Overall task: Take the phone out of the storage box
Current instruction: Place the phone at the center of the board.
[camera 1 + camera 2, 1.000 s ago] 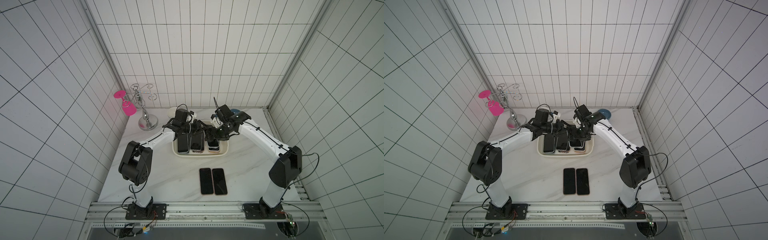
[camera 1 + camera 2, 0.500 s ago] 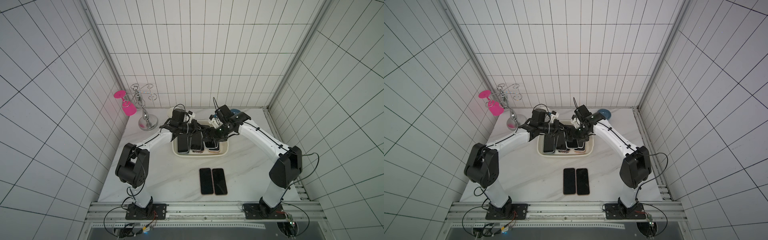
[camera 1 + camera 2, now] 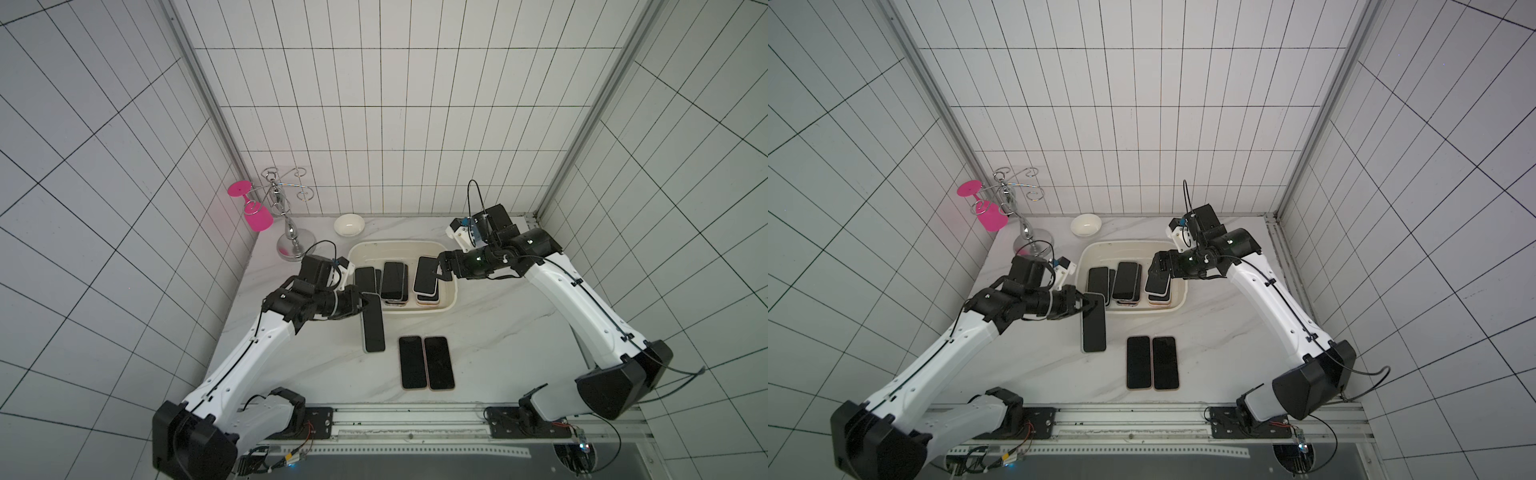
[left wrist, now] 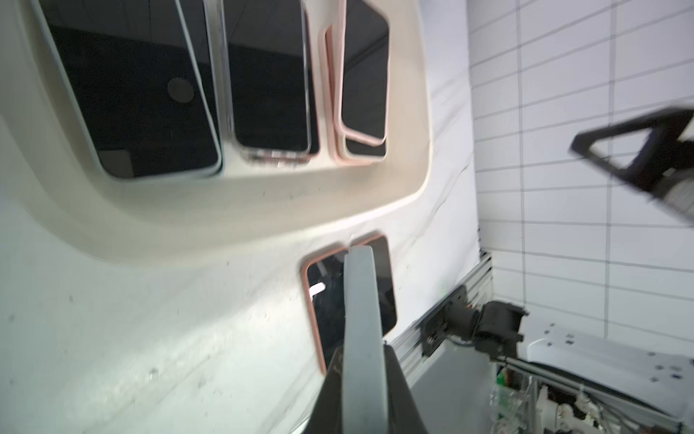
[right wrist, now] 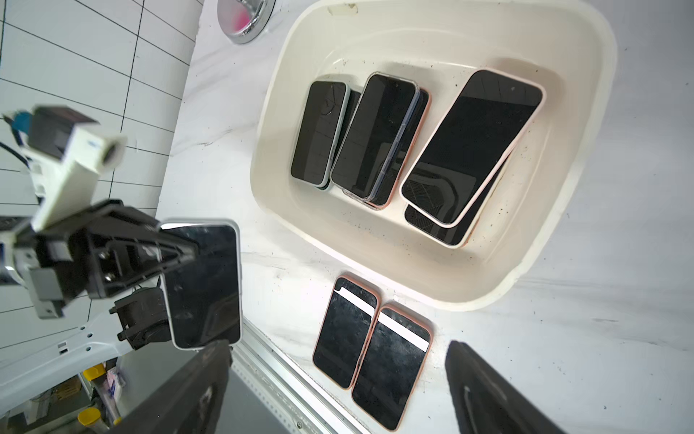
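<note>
The left tool (image 3: pixel 362 306) is seen clamped on the upper end of a phone (image 3: pixel 373 330) in a pale case, screen turned up. In the left wrist view the phone is seen edge-on, pinched between the two jaws. The phone is held outside the storage box (image 3: pixel 395 248), which lies just beyond and to the right of this tool. The phone's free end reaches from the fingertips back toward the robot's base, over the table (image 3: pixel 498 332). Whether that end touches the table cannot be told. A second before, this tool was over the inside of the box, among the phones there. It has since been drawn back past the near rim, and the phone has been carried out with it.

The right tool (image 3: pixel 437 269) is held with its jaws apart and nothing between them; its fingers (image 5: pixel 484 387) are seen wide of each other in the right wrist view. A stack of phones (image 3: pixel 424 286) lies directly under it, at the right end of the box, and other phones (image 3: pixel 392 280) are left in the box to its left. This tool is found higher and a little further right than a second before.

On the table, two phones (image 3: pixel 413 362) lie side by side, screens up. They are nearer the base than both tools and just right of the held phone's free end.
</note>
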